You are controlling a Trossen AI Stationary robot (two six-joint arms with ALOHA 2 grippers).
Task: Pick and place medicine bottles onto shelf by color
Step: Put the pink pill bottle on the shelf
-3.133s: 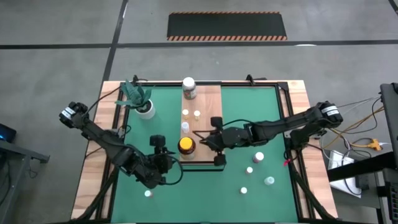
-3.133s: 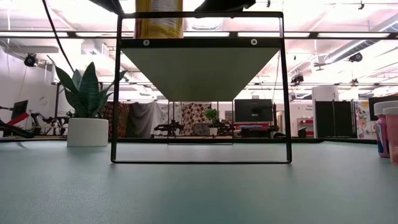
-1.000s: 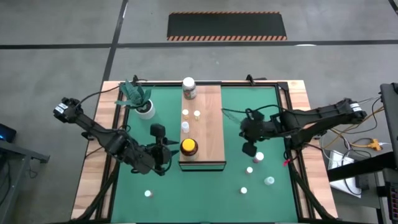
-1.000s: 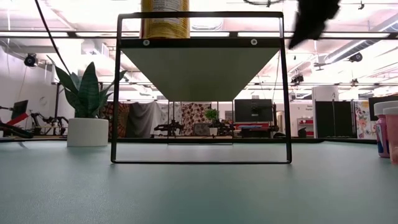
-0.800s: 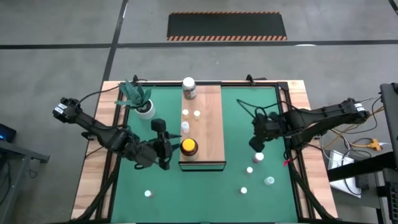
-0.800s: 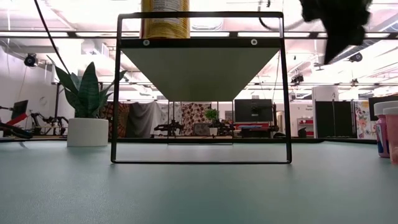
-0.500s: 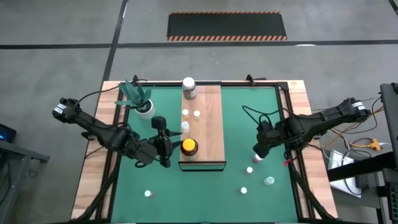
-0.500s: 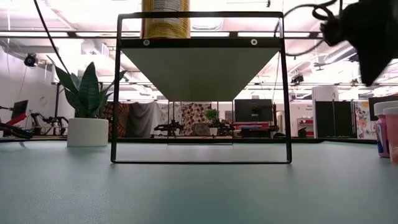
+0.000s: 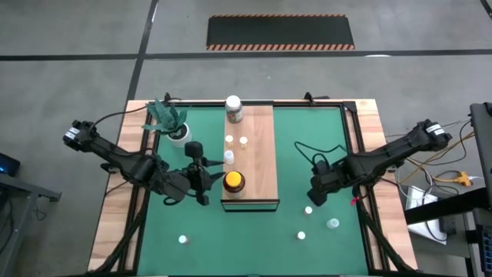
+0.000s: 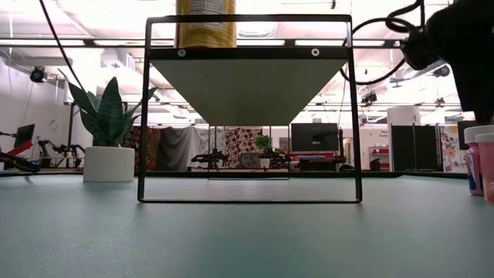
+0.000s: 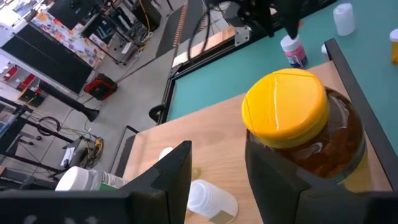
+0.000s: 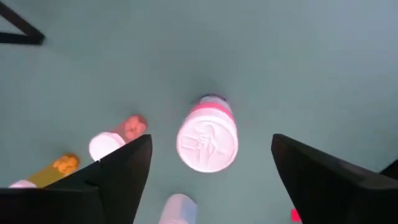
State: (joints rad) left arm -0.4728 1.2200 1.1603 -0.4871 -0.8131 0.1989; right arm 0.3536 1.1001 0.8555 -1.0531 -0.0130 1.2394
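Note:
The shelf (image 9: 257, 154), a light-brown board on a black frame, stands mid-table. On it stand an amber yellow-lidded jar (image 9: 231, 181), a white-lidded jar (image 9: 233, 108) and three tiny bottles (image 9: 229, 156). My left gripper (image 9: 201, 183) hovers open just left of the amber jar (image 11: 298, 130), nothing between its fingers. My right gripper (image 9: 316, 198) hangs open, pointing down over an upright pink-banded, white-capped bottle (image 12: 207, 140) that stands on the mat. Its fingers stand wide on either side of the bottle, above it. More small bottles (image 9: 308, 209) rest on the mat.
A potted plant (image 9: 179, 132) stands at the far left of the green mat (image 9: 154, 231). Loose bottles lie near the right gripper (image 12: 118, 140), at the near right (image 9: 333, 224) and near left (image 9: 183, 239). The shelf's black frame (image 10: 247, 193) rises mid-table.
My right gripper has swung from over the shelf toward the table's right and near edges, sunk, tipped to point down and rolled, ending over the pink-banded bottle. My left gripper has crept slightly toward the far edge beside the amber jar.

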